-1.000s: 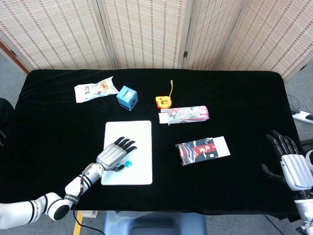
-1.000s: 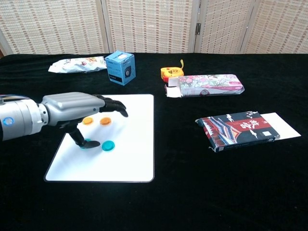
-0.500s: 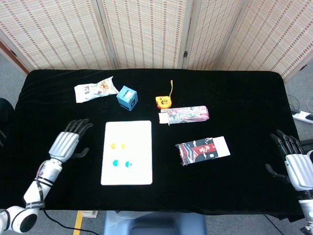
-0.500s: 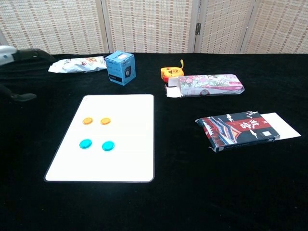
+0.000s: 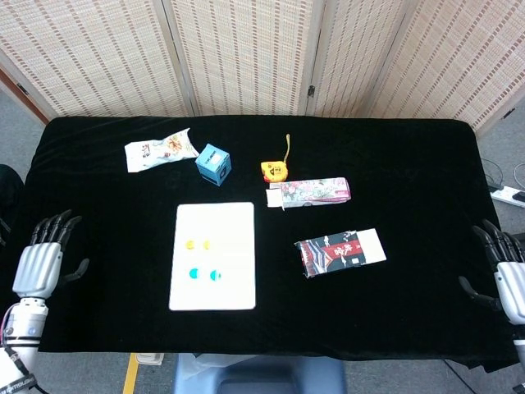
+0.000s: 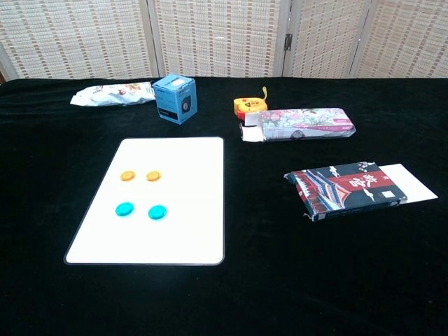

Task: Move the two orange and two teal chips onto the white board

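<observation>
The white board (image 5: 234,222) (image 6: 189,238) lies flat on the black table. On it sit two orange chips (image 5: 198,245) (image 6: 140,176) side by side, and two teal chips (image 5: 204,274) (image 6: 141,210) just below them. My left hand (image 5: 43,256) hangs open at the table's left edge, far from the board, holding nothing. My right hand (image 5: 507,277) is open at the far right edge, also holding nothing. Neither hand shows in the chest view.
Behind the board stand a blue box (image 5: 213,164) (image 6: 174,98), a snack bag (image 5: 160,150) (image 6: 112,93) and a yellow tape measure (image 5: 274,170) (image 6: 249,106). A floral box (image 5: 312,192) (image 6: 302,124) and a dark patterned packet (image 5: 339,252) (image 6: 350,189) lie to the right.
My left hand lifted off the board, where it covered the chips, and drew back to the table's left edge. The right hand slid slightly further right. All chips stay on the board.
</observation>
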You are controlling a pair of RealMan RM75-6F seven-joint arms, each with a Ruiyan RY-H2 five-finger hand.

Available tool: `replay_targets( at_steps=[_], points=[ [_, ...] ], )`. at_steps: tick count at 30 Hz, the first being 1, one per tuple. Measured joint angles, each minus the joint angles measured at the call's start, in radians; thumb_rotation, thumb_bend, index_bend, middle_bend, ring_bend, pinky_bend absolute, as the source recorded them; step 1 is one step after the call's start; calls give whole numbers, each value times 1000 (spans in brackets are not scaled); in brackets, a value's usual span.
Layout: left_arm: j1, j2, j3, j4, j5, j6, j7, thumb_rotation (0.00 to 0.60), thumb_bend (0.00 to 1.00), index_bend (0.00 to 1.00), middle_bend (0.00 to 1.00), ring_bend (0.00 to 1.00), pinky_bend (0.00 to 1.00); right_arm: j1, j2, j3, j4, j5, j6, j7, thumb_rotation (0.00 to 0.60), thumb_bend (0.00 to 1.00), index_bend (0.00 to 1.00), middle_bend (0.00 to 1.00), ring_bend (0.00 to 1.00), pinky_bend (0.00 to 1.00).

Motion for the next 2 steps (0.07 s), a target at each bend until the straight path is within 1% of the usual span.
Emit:
replay_targets(
  at_steps=[2],
  points=[
    [24, 2, 5, -12, 5, 25, 2, 600, 395, 157, 66, 0, 0, -1, 0, -4, 2, -10, 0, 7, 600, 361, 0, 19, 0, 0]
  ],
)
